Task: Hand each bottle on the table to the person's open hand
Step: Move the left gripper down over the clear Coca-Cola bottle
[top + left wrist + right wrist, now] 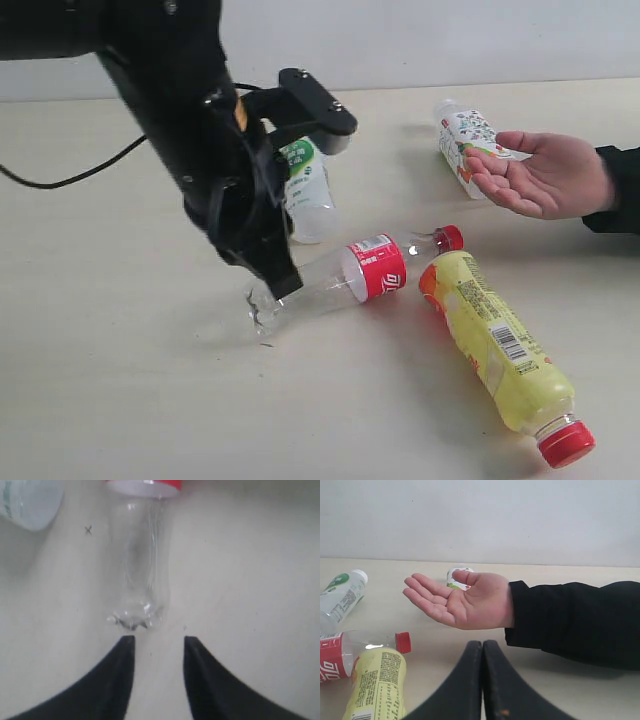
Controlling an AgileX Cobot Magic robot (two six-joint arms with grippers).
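Note:
The clear bottle with red label and cap (362, 272) lies on the table (120, 400), its base toward my left gripper (270, 290). In the left wrist view this gripper (158, 641) is open, its tips just short of the bottle's base (135, 580), nothing between them. The yellow bottle (497, 350) lies at the front right. A small green-white labelled bottle (305, 190) lies behind the left arm. The colourful white-labelled bottle (465, 145) lies behind the person's open hand (540, 175). My right gripper (482, 644) is shut and empty, facing the hand (462, 600); it does not show in the exterior view.
The person's dark sleeve (575, 620) reaches in from the right. A black cable (70, 175) trails over the table at the far left. A white wall (450, 40) runs behind the table.

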